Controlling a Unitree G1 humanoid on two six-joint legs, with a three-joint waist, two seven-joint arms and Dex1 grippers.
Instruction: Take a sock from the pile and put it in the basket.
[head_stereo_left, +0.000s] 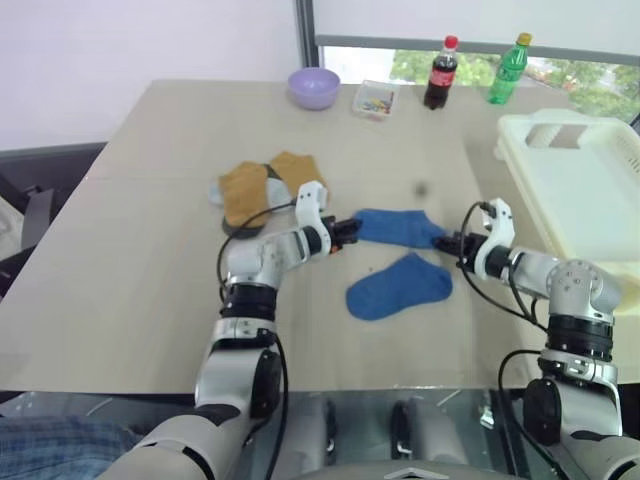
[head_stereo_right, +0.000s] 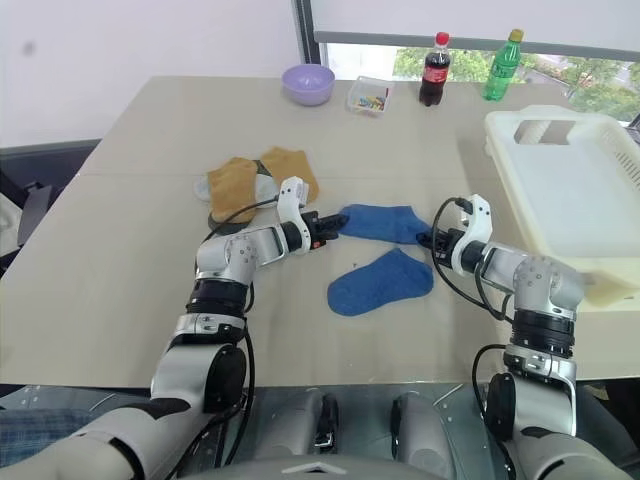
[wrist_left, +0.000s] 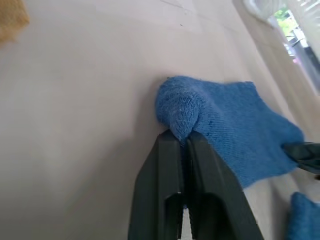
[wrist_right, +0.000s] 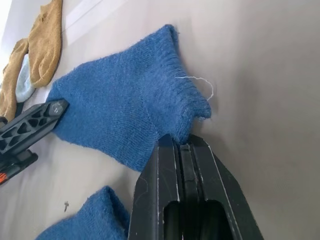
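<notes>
I have the left gripper (wrist_left: 184, 142) pinching the blue sock's (head_stereo_left: 398, 227) toe and the right gripper (wrist_right: 181, 147) pinching its cuff; I'd lift both together, evenly, toward the basket (head_stereo_left: 590, 185).

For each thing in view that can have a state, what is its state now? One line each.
far blue sock: flat on the table, pinched at both ends.
left gripper: shut on the sock's toe.
right gripper: shut on the sock's cuff.
near blue sock: lying loose on the table.
mustard socks: lying on the table, untouched.
basket: upright; no sock seen inside.
cola bottle: upright, capped.
green bottle: upright, capped.
</notes>
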